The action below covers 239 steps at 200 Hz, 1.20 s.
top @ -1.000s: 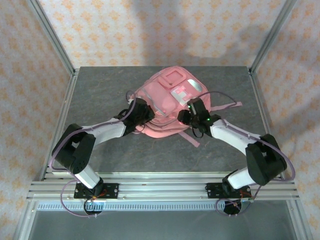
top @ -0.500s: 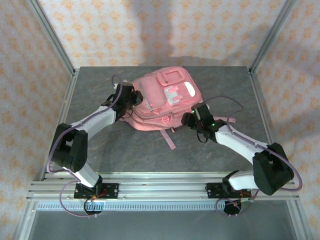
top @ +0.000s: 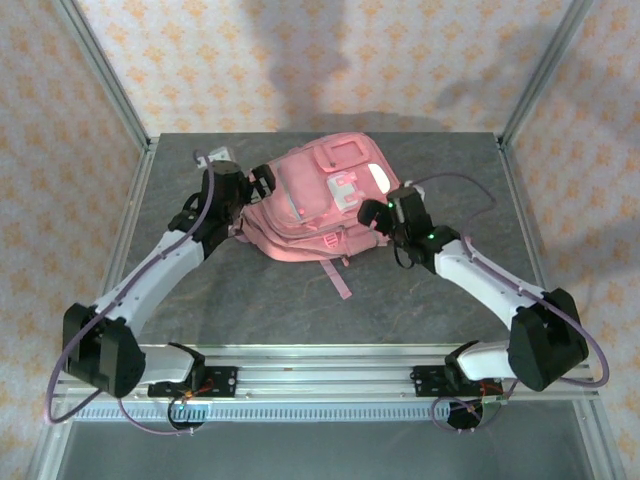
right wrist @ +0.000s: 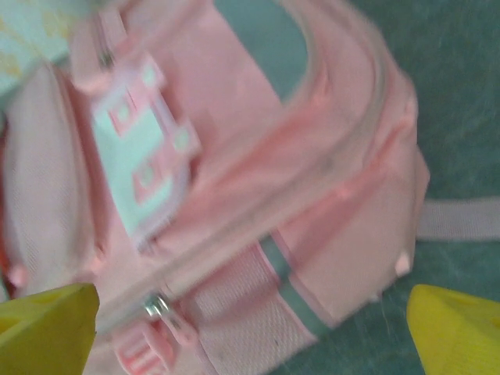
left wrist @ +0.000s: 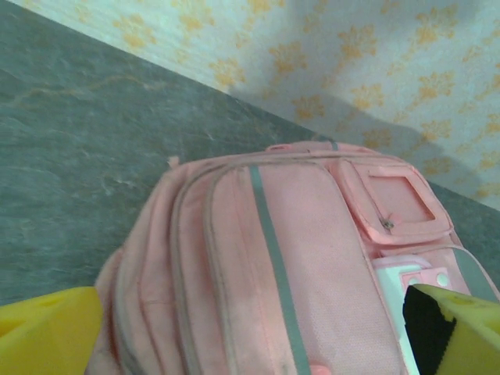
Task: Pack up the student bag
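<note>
Now both pincers let go. A second back the left gripper [top: 258, 180] is clamped shut at the near-left edge of the bag [top: 320, 200], and the right gripper [top: 384, 210] is half closed at its near-right edge. Since then both open out fully.

Left wrist view: yellow fingers [left wrist: 47, 332] stand at the far corners of the frame, pink fabric between them, nothing pinched. Right wrist view: the same — fingers [right wrist: 47, 324] wide, with the bag's side and a zip pull [right wrist: 158, 307] below them, untouched.

Bag barely shifts. It lies between the two wrists in about the same spot as before, front pockets and pale patch up, rounder in outline. One strap [top: 340, 278] trails toward the near edge. Left gripper now sits just beside the bag's left flank and right gripper just beside its right flank; neither holds it.

Reading: a two-handed shove or lift-and-set ends here — the release looks like the close of a placing step, not the start of a grasp. Whether the main zip is shut cannot be told, since the right wrist picture is blurred. If it is open, the next move calls for a fresh grip on the pull.
</note>
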Available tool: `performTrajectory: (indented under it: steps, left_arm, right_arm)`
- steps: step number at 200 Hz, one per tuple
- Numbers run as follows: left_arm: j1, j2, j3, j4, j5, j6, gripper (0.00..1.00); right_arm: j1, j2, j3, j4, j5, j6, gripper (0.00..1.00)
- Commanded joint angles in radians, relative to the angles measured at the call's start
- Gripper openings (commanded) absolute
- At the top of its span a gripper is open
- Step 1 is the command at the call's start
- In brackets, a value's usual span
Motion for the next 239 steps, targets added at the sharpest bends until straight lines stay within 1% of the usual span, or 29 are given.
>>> performTrajectory:
  steps: [1, 17, 28, 38, 44, 62, 71, 76, 86, 99, 107, 117, 136, 153, 160, 178, 191, 201, 211, 226, 232, 239]
  left_arm:
    - [0.005, -0.076, -0.051, -0.044, -0.096, 0.076, 0.99]
    - [0.004, -0.145, -0.096, -0.010, -0.136, 0.103, 0.99]
    - [0.004, -0.194, -0.126, 0.017, -0.168, 0.121, 0.99]
    - [0.004, -0.233, -0.150, 0.039, -0.197, 0.144, 0.99]
    - [0.004, -0.254, -0.163, 0.053, -0.217, 0.160, 0.99]
    - [0.004, -0.311, -0.222, 0.114, -0.269, 0.221, 0.99]
    - [0.004, -0.335, -0.259, 0.149, -0.296, 0.252, 0.99]
    - [0.004, -0.347, -0.278, 0.166, -0.316, 0.254, 0.99]
    - [0.005, -0.364, -0.314, 0.197, -0.351, 0.265, 0.99]
    - [0.006, -0.378, -0.383, 0.260, -0.389, 0.295, 0.99]
    - [0.006, -0.387, -0.434, 0.311, -0.418, 0.306, 0.99]
    - [0.007, -0.400, -0.504, 0.387, -0.427, 0.322, 0.99]
    - [0.012, -0.397, -0.636, 0.567, -0.454, 0.355, 0.99]
    - [0.034, -0.336, -0.718, 0.729, -0.507, 0.377, 0.99]
    - [0.052, -0.299, -0.736, 0.793, -0.498, 0.388, 0.99]
    - [0.100, -0.188, -0.764, 0.933, -0.473, 0.408, 0.99]
    - [0.120, -0.111, -0.788, 1.053, -0.450, 0.448, 0.99]
    - [0.137, -0.056, -0.810, 1.153, -0.425, 0.465, 0.99]
    - [0.155, 0.000, -0.833, 1.245, -0.398, 0.469, 0.99]
    - [0.161, 0.082, -0.852, 1.366, -0.380, 0.511, 0.99]
    - [0.161, 0.085, -0.841, 1.357, -0.369, 0.527, 0.99]
    - [0.165, 0.084, -0.834, 1.336, -0.337, 0.534, 0.99]
  right_arm:
    - [-0.039, 0.004, 0.070, 0.005, 0.105, -0.047, 1.00]
    - [-0.062, 0.004, 0.098, 0.006, 0.206, -0.057, 1.00]
    - [-0.073, -0.013, 0.101, 0.019, 0.296, -0.068, 1.00]
    - [-0.088, -0.041, 0.084, 0.055, 0.357, -0.095, 1.00]
    - [-0.091, -0.065, 0.054, 0.098, 0.423, -0.117, 1.00]
    - [-0.093, -0.143, -0.089, 0.312, 0.597, -0.205, 1.00]
    - [-0.096, -0.208, -0.179, 0.438, 0.698, -0.242, 1.00]
    - [-0.100, -0.233, -0.231, 0.510, 0.733, -0.270, 1.00]
    - [-0.117, -0.283, -0.330, 0.643, 0.765, -0.339, 1.00]
    - [-0.150, -0.333, -0.440, 0.760, 0.764, -0.396, 1.00]
    - [-0.171, -0.352, -0.490, 0.797, 0.750, -0.411, 1.00]
    - [-0.191, -0.365, -0.537, 0.817, 0.735, -0.425, 1.00]
    - [-0.218, -0.347, -0.598, 0.842, 0.746, -0.416, 1.00]
    - [-0.233, -0.300, -0.647, 0.925, 0.747, -0.410, 1.00]
    - [-0.237, -0.272, -0.670, 0.994, 0.743, -0.420, 1.00]
    - [-0.242, -0.190, -0.687, 1.081, 0.735, -0.422, 1.00]
    - [-0.246, -0.122, -0.718, 1.201, 0.728, -0.434, 1.00]
    - [-0.251, -0.078, -0.744, 1.296, 0.691, -0.456, 1.00]
    - [-0.257, -0.038, -0.754, 1.344, 0.649, -0.481, 1.00]
    - [-0.266, 0.026, -0.767, 1.435, 0.638, -0.512, 1.00]
    - [-0.273, 0.034, -0.770, 1.453, 0.616, -0.510, 1.00]
    - [-0.294, 0.049, -0.786, 1.483, 0.562, -0.507, 1.00]
